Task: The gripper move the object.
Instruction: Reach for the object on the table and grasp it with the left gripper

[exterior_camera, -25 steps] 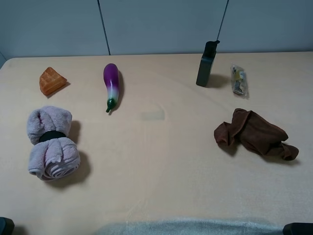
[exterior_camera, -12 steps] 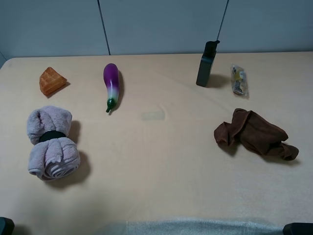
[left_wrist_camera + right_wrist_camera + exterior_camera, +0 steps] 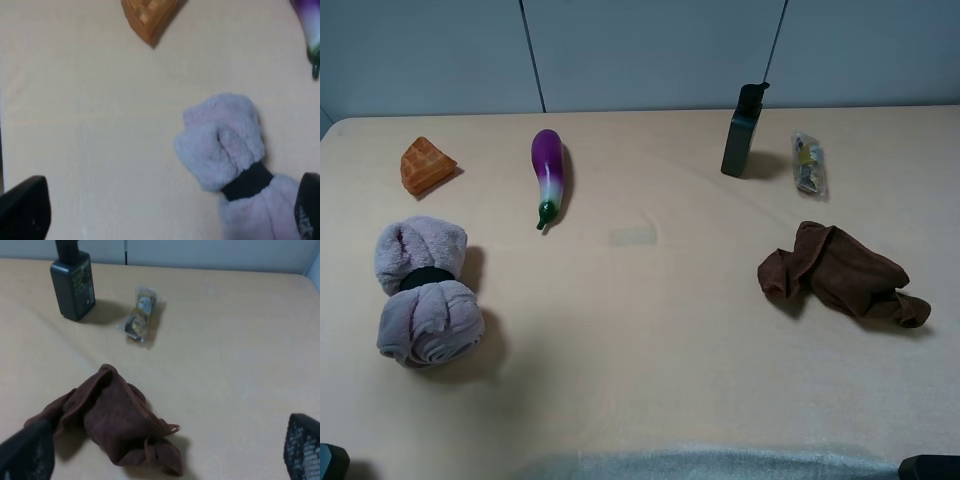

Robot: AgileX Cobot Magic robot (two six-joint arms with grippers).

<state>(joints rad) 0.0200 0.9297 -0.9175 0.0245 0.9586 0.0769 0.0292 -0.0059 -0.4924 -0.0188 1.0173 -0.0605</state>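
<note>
**A:** Beige tabletop (image 3: 650,330) takes up nearly everything, with grey wall panels (image 3: 650,50) behind it. How does the left pincer stand?

**B:** The left pincer (image 3: 167,212) is spread wide and grips nothing. Only its two black fingertips (image 3: 25,212) show.

**A:** What lies nearest it?

**B:** A rolled lilac towel (image 3: 222,145) cinched by a black band (image 3: 248,181). It sits on the table under the pincer, closer to one fingertip than the other.

**A:** And the right pincer?

**B:** The right pincer (image 3: 165,450) is equally wide and empty. A crumpled dark brown cloth (image 3: 112,420) lies on the table beneath the gap between its fingers.

**A:** Farther out?

**B:** A purple eggplant (image 3: 310,20) lies past the towel, off to one side of the left pincer. A black bottle (image 3: 73,282) stands upright well ahead of the right pincer.

**A:** Where is the waffle?

**B:** The orange-brown waffle wedge (image 3: 150,17) lies on the table ahead of the left pincer, beyond the towel. It is well apart from both fingertips and from the eggplant.

**A:** Anything smaller?

**B:** A clear-wrapped snack packet (image 3: 140,315) lies near the bottle, also well ahead of the right pincer.
</note>
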